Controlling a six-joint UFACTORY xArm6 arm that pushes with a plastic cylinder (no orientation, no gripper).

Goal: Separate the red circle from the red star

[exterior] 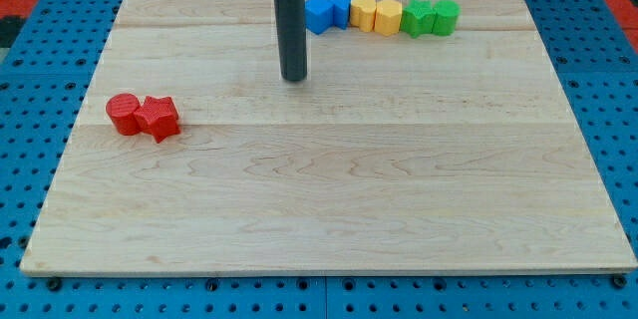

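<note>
Wooden worktop (329, 209) on a blue pegboard (40, 40). Red circle (124, 114) and red star (158, 118) sit touching at the view's left, circle on the left side. My tip (294, 79) stands in the upper middle, well apart from both. No fingers on this rod. Along the view's top runs a row: two blue blocks (328, 12), two yellow blocks (376, 14), two green blocks (431, 17).
</note>
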